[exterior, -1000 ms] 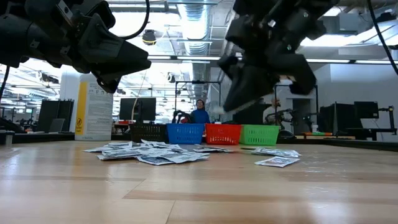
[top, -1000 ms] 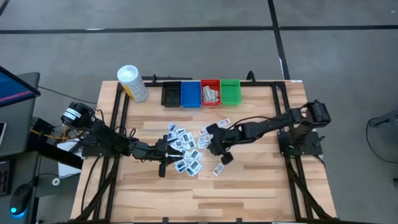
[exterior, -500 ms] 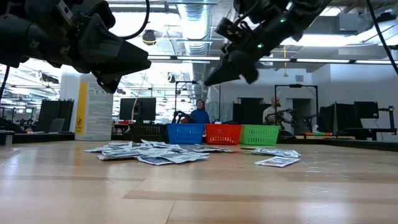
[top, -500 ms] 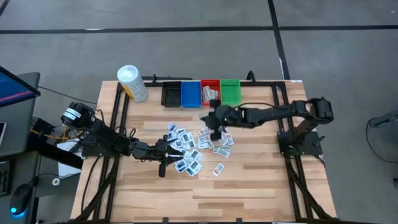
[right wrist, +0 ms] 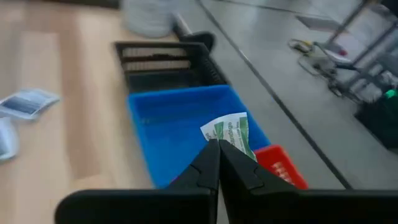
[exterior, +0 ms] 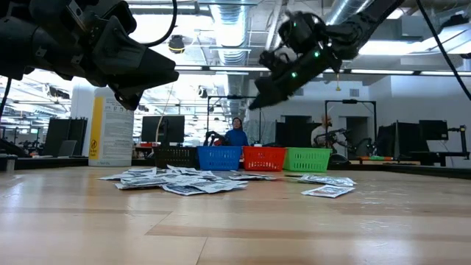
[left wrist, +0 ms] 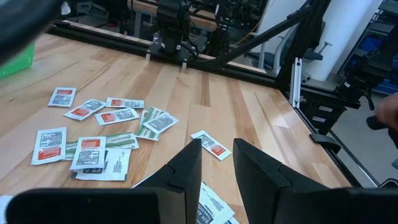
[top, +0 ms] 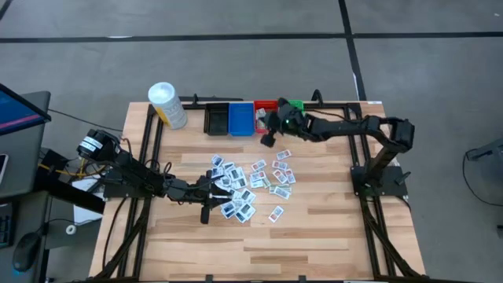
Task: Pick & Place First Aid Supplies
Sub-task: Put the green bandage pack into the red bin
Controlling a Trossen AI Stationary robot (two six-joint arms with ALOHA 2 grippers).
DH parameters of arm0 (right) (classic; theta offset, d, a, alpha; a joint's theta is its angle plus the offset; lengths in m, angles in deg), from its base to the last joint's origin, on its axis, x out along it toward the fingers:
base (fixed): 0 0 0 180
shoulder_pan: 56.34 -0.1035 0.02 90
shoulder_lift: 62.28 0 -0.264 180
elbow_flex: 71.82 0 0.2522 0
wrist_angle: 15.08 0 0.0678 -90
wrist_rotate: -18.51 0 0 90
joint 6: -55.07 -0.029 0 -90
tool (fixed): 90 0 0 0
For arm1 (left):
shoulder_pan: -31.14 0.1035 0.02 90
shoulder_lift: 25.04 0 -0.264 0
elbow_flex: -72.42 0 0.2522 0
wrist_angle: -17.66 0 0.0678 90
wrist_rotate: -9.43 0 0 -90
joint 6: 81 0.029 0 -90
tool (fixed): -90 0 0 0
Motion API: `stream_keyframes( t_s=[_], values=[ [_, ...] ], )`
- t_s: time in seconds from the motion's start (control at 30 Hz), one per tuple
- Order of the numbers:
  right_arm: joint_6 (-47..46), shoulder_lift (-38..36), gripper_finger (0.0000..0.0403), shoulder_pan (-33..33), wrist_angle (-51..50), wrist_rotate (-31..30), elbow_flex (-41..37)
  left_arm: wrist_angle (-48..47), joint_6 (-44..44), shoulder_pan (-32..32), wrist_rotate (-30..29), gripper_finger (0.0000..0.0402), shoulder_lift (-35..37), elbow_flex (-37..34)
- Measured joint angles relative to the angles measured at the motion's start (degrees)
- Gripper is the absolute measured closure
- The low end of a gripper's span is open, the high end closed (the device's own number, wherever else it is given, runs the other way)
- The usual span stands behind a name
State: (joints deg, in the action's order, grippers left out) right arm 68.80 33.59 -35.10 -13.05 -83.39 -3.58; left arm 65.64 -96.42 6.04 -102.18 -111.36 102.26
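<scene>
High view: right gripper [top: 268, 135] is reaching across the table's far side, hanging by the near edge of the red bin [top: 264, 105], next to the blue bin [top: 240, 119]. Black bin [top: 216, 118] and green bin [top: 294, 106] are flanking them, 4 bins in a row. White container with white cap [top: 166, 104] is standing beside the black bin. Loose packets [top: 240, 187] are lying scattered mid-table on the wooden table [top: 322, 228]. Left gripper [top: 211, 197] is hanging over the left part of that scatter.

Low view: right gripper [exterior: 259, 99] is hanging high above the bins, well off the tabletop. Left arm's dark bulk is filling the upper left. Packets [exterior: 180, 182] are lying flat in a low pile, 2 more [exterior: 327, 191] lying apart to the right. A person in blue [exterior: 237, 135] is standing far behind the bins.

Left wrist view: left gripper [left wrist: 217, 165] fingers are spread narrowly with nothing between them, over the packets [left wrist: 93, 144], white ones with red and dark marks.

Right wrist view: right gripper [right wrist: 219, 160] fingers are pinched together on 1 white-and-green packet [right wrist: 229, 134], holding it above the blue bin [right wrist: 168, 124], by the red bin's corner [right wrist: 283, 167]. Black bin [right wrist: 165, 62] is showing beyond.
</scene>
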Motion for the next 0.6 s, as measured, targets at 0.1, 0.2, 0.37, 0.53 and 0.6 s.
stream_keyframes(
  t_s=[0.1,0.2,0.37,0.53,0.6],
  values=[
    [-1.88,2.63,0.0401,2.03,2.04,0.00,0.22,-0.01,0.11,-0.02,0.01,0.0309,0.00,0.00],
    [-2.72,5.84,0.0401,3.49,4.33,0.01,0.32,-0.07,0.11,0.00,0.02,0.0309,0.00,0.00],
    [-3.00,9.00,0.0401,5.14,5.07,-0.05,0.30,-0.11,-0.02,0.00,0.02,0.0309,0.00,0.00],
    [-3.51,10.39,0.0401,6.28,6.31,-0.13,0.29,-0.16,0.02,0.00,0.00,0.0309,0.00,0.00],
    [-3.77,10.39,0.0401,6.35,6.30,-0.17,0.26,-0.18,0.04,0.00,0.00,0.0309,0.00,0.00]
  ],
)
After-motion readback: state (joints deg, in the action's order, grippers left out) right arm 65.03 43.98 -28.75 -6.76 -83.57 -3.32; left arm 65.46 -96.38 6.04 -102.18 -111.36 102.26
